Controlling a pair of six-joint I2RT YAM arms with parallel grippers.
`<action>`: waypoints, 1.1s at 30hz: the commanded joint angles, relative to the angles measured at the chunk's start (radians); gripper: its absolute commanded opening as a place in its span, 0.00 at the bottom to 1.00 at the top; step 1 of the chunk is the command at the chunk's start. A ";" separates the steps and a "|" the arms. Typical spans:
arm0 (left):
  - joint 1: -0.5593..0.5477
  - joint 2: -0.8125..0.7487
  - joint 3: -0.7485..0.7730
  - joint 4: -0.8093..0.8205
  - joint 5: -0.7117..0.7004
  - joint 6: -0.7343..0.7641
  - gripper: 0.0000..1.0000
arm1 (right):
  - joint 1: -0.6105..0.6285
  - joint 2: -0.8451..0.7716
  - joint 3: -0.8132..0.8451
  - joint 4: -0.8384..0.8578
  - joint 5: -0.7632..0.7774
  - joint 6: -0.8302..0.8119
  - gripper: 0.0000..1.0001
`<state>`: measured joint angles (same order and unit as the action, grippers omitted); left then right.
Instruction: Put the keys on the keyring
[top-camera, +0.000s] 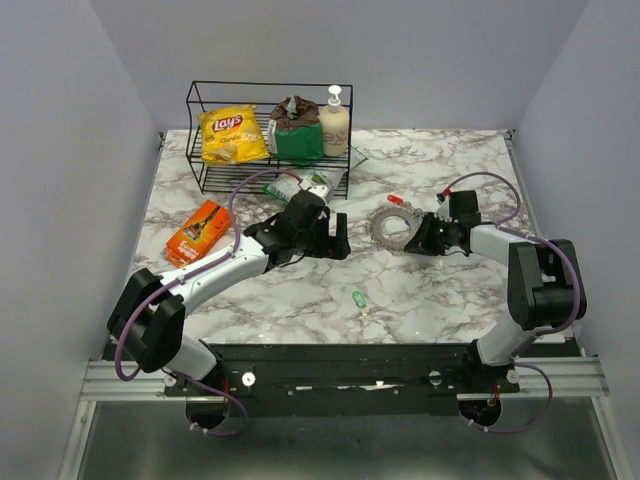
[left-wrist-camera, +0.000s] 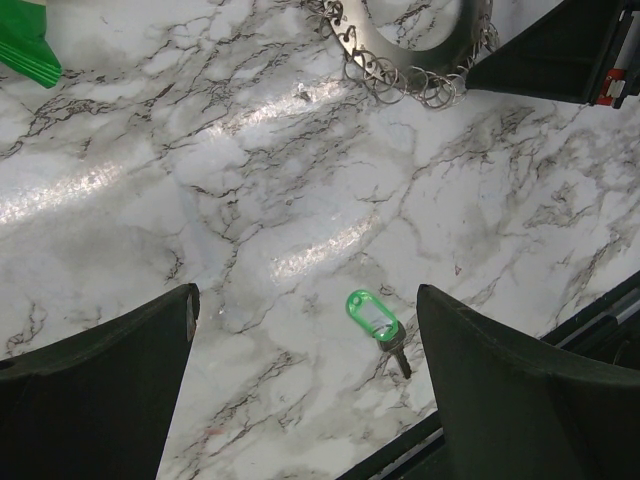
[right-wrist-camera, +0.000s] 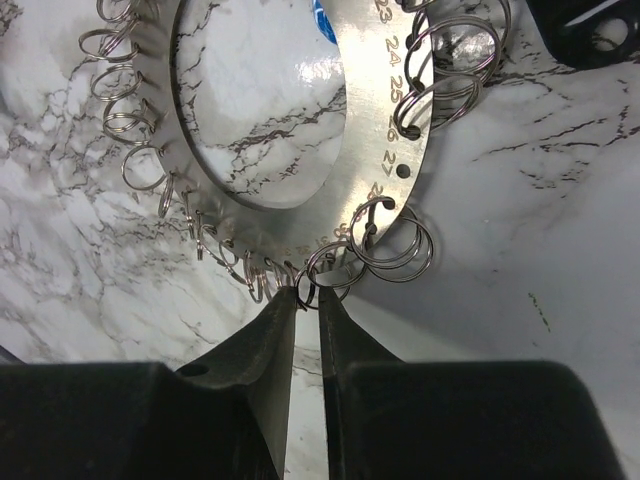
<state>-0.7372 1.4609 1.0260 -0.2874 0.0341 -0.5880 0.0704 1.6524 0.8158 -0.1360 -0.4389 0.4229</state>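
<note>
left claw (left-wrist-camera: 305, 300): spread wide | right claw (right-wrist-camera: 308, 297): pinched nearly closed

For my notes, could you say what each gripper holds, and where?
Right gripper seemingly pinches a split ring at the keyring's rim; left gripper: nothing.

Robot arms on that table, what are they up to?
The right gripper, nearly closed, is at the edge of the keyring, a flat metal ring hung with wire loops; whether it grips one is unclear. The left gripper hangs wide open above the table. A green key lies loose on the marble, not yet on the ring.
</note>
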 joint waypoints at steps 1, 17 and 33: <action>-0.004 -0.005 -0.001 -0.019 -0.014 0.008 0.99 | 0.009 -0.023 -0.012 -0.020 -0.037 0.007 0.23; -0.002 -0.004 0.014 -0.038 -0.023 0.020 0.99 | 0.111 0.010 0.006 0.050 -0.090 0.074 0.23; -0.002 -0.011 0.048 -0.110 -0.106 0.063 0.99 | 0.282 0.124 0.143 0.090 -0.112 0.125 0.23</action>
<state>-0.7372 1.4609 1.0531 -0.3698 -0.0380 -0.5415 0.3199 1.7451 0.9089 -0.0731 -0.5224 0.5262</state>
